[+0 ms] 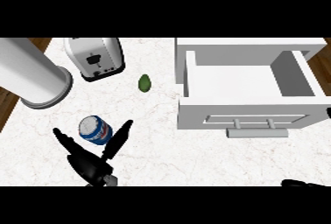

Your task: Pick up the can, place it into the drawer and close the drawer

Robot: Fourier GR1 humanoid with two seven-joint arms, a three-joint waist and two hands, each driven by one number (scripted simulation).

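A small can stands on the bench at about eight o'clock from the middle of the view, seen from above. It is a short cylinder with a pale metal top and a blue and white label with a touch of red. The left hand reaches up from six o'clock below it, black and glossy, fingers straight and spread wide in a V, one to either side of the can. Nothing is curled round the can, so by the look of it the grasp is not yet made.

All of the task seems left to do: gripping, lifting, carrying, placing, closing. The drawer is at three o'clock from the can, well apart from it, pulled open. It is a plain white box with flat walls, a white inner floor and a bar handle on its front.

The bench is white marble with faint veins. At twelve o'clock from the can stands a shiny metal toaster, and near it lies a small green avocado. A broad white cylinder lies at ten o'clock.

Only a dark sliver of the right hand shows at four o'clock; its fingers cannot be made out.
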